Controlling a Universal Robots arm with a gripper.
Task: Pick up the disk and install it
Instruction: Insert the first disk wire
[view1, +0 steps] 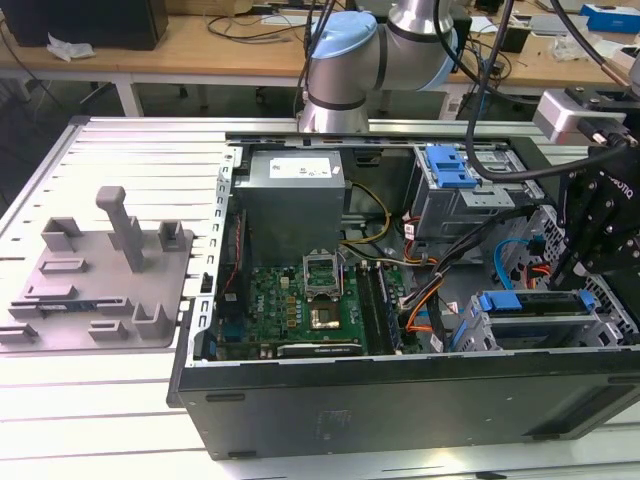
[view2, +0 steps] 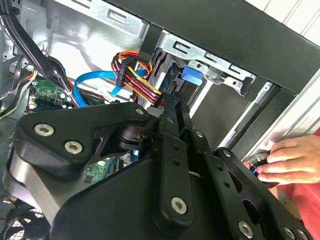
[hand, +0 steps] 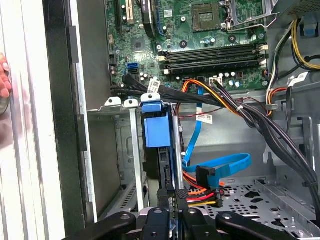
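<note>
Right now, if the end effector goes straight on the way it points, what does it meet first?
Probably the disk, a flat drive in a blue plastic carrier frame, standing in the silver metal cage ahead of the black end effector. A red-and-yellow cable bundle lies beside that line; depth is unclear.

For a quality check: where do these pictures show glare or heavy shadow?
Exterior view: even light, sheen on the table. First wrist view: the pale rail glares, the drive cage is shadowed. Second wrist view: the black jaws look dark against bright metal.
</note>
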